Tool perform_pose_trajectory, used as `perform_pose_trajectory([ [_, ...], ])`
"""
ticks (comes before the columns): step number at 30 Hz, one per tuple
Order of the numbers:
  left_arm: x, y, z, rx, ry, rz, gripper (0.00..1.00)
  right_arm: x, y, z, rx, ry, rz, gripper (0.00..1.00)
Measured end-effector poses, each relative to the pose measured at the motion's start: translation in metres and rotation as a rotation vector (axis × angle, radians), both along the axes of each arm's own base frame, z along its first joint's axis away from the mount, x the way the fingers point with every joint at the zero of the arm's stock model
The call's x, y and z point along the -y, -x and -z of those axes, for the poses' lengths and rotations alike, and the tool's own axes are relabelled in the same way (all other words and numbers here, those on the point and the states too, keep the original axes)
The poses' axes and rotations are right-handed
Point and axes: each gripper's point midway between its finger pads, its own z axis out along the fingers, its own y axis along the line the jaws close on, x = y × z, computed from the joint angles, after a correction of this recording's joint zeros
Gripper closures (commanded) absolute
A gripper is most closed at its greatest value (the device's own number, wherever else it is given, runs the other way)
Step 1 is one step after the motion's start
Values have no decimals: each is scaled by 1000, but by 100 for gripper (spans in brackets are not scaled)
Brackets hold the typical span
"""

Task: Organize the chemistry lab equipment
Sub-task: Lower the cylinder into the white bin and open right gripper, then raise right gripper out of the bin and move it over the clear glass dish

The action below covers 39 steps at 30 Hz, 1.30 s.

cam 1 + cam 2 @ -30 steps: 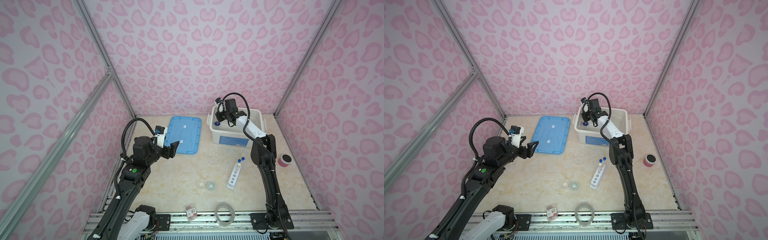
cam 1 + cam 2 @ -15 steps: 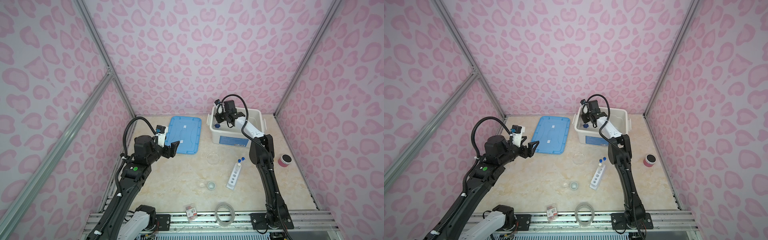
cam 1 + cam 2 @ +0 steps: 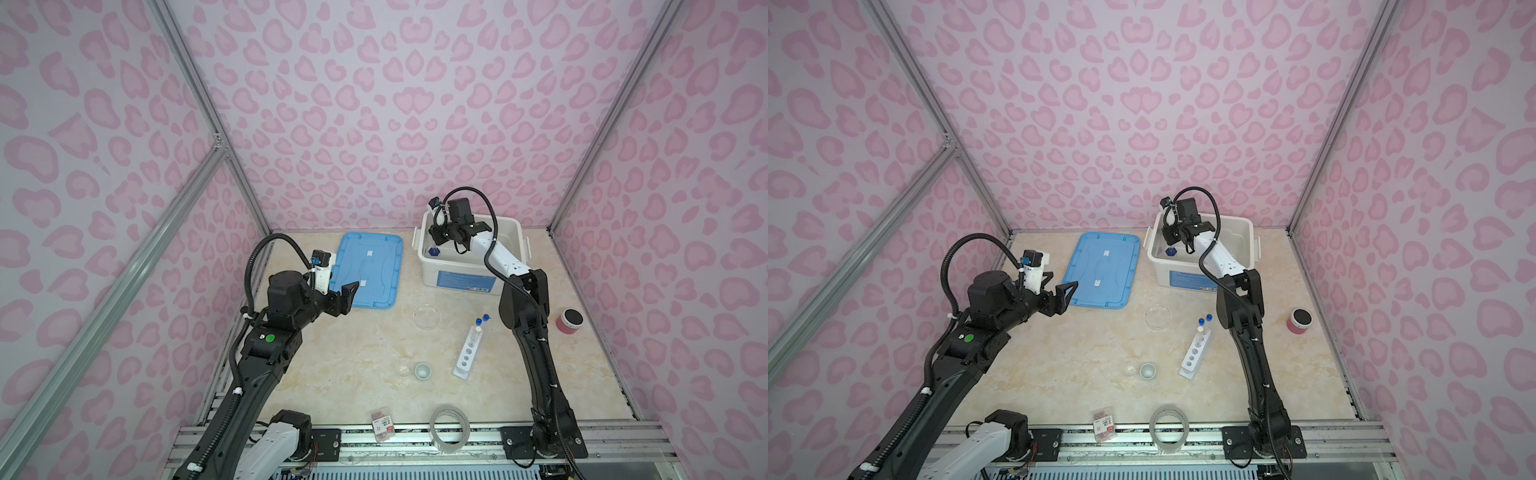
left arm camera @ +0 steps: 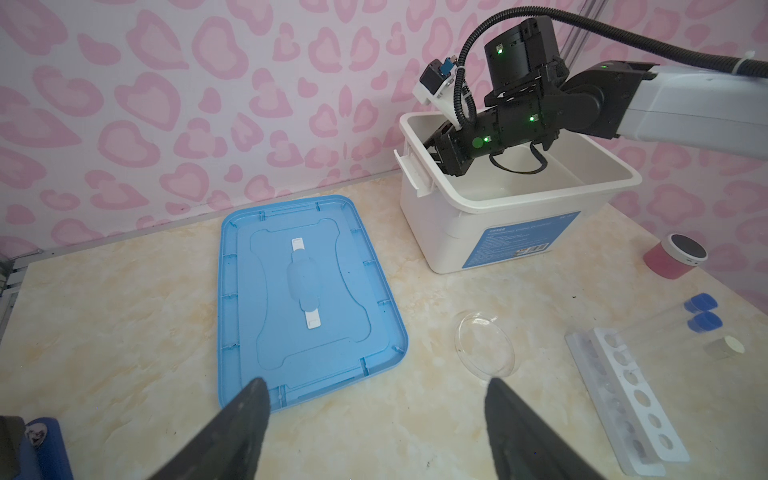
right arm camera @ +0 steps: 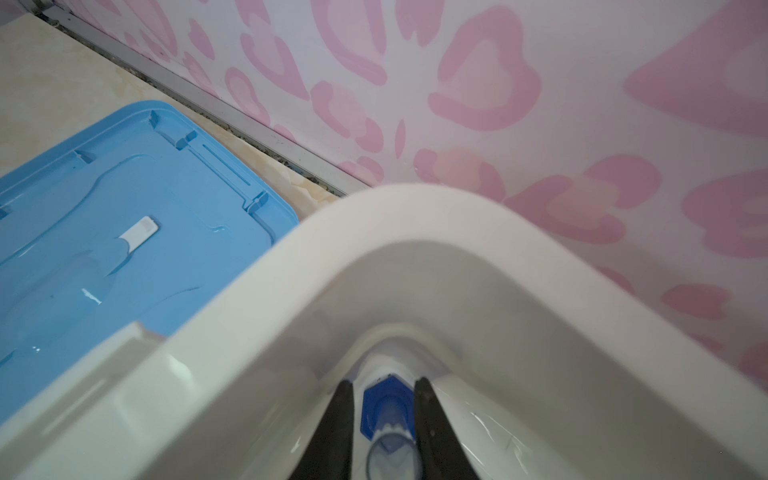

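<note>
**Pink walls [image 3: 374, 104], marble tabletop [image 3: 332, 365]: most lab gear out in the open**

You have two arms over the table: your left arm [image 3: 266, 357] rises from the lower left of both top views, your right arm [image 3: 536, 357] from the lower right, bending back into the white bin [image 3: 430, 270] at the far edge, right of centre. Just left of the bin the blue lid [image 3: 368, 270] lies flat. Your left gripper [image 3: 347, 297] hangs by the lid's near left corner, jaws spread wide, nothing between them.

Lower centre, at the near edge, sit the clear tape roll [image 3: 449, 428] and, to its left, the small red-labelled packet [image 3: 382, 424]. The white six-hole rack [image 3: 467, 353] lies right of centre, angled, with the blue-capped test tubes [image 3: 482, 319] rising from its far end. The clear petri dish [image 3: 427, 316] sits just left of those caps. A pink jar [image 3: 569, 322] with a dark top stands alone at the right. The small white cup [image 3: 422, 370] and the tiny glass dish [image 3: 402, 369] sit side by side, left of the rack's near end.

The small blue-based cylinder [image 5: 388, 401] is inside the bin at its left side, blue base downward. Your right gripper [image 5: 383, 384] straddles it, a finger close on each side; you cannot tell from these views whether it is pinching the cylinder or merely flanking it.
</note>
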Motion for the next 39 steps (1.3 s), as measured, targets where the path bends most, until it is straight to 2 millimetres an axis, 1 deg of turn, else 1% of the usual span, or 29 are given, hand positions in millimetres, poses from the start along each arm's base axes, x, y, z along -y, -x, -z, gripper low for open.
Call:
perform_pose_trajectory([
  [3,-1,3,-3,12,3,1,17,1,3,-25,33,-6,-5,72],
  [9,-1,9,0,15,7,7,17,3,14,-68,80,-18,-12,70],
  [13,0,13,-1,24,12,15,17,4,25,-105,122,-39,-24,69],
  [16,0,17,-2,35,16,21,17,3,41,-134,144,-45,-31,68],
  [18,0,19,-4,42,17,23,17,-2,55,-153,157,-47,-45,66],
  [20,1,21,-5,48,15,31,16,-10,75,-167,151,-43,-65,65],
  [21,1,21,-5,50,12,34,16,-12,83,-170,145,-36,-68,65],
  [24,3,20,-4,51,3,52,16,-18,117,-171,105,-5,-92,65],
  [27,7,18,-1,43,-7,75,16,-20,154,-161,46,36,-112,65],
  [32,15,13,1,34,-1,120,17,-17,210,-134,-41,114,-130,65],
  [36,21,12,7,16,1,153,18,-22,244,-112,-107,154,-151,65],
  [39,24,11,8,15,-3,174,18,-23,264,-88,-173,202,-165,65],
])
